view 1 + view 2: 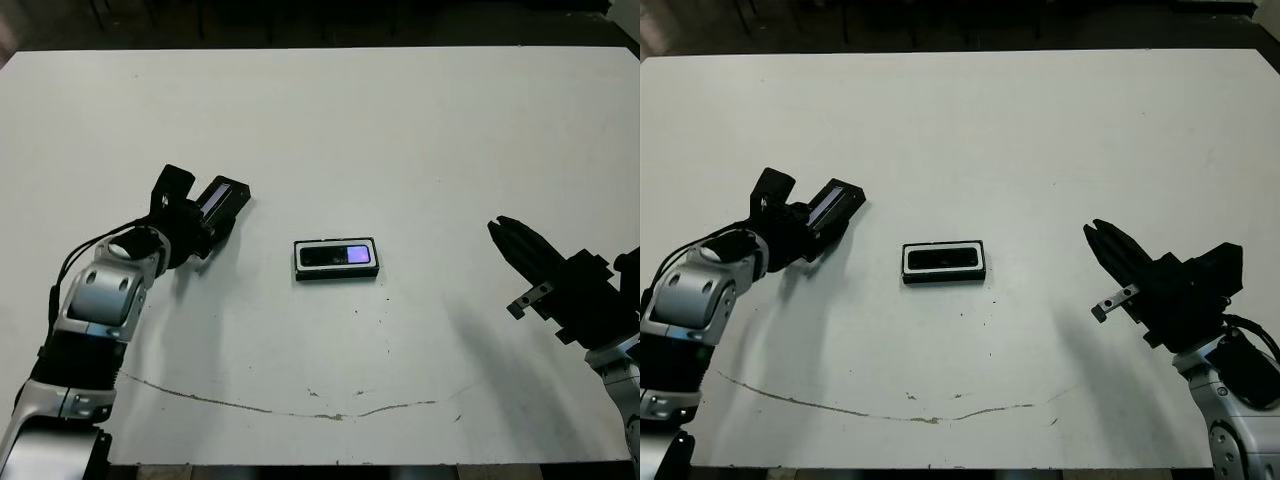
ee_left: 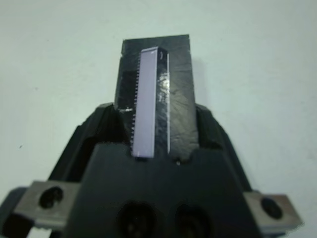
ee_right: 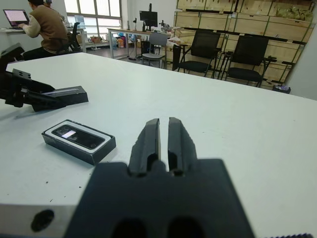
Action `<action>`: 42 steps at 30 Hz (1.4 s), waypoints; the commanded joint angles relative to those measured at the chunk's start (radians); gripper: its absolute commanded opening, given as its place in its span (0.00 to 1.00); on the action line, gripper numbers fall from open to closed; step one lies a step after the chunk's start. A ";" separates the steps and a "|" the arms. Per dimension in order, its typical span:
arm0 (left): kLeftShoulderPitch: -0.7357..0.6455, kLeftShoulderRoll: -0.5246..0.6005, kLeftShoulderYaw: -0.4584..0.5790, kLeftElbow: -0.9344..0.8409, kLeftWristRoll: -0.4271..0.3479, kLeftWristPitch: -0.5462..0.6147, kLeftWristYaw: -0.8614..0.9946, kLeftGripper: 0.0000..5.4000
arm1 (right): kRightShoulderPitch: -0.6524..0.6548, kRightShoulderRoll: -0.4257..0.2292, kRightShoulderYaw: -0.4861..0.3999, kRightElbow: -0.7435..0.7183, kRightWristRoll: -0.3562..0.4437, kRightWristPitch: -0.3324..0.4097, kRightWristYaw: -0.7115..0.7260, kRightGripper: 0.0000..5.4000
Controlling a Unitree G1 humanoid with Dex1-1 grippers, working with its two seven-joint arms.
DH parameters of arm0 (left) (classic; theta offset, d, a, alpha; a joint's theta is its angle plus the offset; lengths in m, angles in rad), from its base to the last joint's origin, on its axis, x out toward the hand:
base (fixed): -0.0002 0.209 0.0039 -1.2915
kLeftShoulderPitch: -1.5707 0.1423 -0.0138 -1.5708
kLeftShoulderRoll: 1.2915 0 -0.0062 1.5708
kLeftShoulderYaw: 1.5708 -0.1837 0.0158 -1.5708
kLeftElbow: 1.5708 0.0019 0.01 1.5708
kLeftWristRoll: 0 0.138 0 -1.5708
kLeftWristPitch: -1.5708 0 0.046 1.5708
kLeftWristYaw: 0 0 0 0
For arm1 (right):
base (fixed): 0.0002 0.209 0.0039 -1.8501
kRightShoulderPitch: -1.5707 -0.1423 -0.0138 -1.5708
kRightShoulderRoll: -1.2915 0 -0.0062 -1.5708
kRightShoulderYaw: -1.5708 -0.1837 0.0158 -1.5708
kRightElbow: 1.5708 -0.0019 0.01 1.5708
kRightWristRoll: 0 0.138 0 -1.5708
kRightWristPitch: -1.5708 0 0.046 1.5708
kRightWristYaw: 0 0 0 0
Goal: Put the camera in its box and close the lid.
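White table (image 1: 400, 130) bears camera (image 1: 336, 256) in box (image 1: 336, 272); left tool (image 1: 212, 215) grips lid (image 1: 222, 197), right tool (image 1: 503, 233) closed.

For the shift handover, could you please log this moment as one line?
slim black camera: inside white-lined black box | black lid: held by left gripper | right gripper: shut, empty | box: uncovered

Surface: a white table (image 1: 400, 130), matte, with dark floor beyond its far edge.
Marks: a thin brownish crack-like line (image 1: 300, 410) runs along the near part; a few small dark specks sit near the middle.
Lying on it: the box (image 1: 336, 259), black-walled with a white rim, near the centre, long side across the table.
In the box: the camera (image 1: 337, 255), flat, screen up.
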 commanded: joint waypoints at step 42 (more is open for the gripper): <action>-0.111 0.046 -0.097 0.204 -0.139 -0.427 -0.598 0.52 | -0.052 -0.017 0.028 -0.006 -0.028 0.098 -0.015 0.00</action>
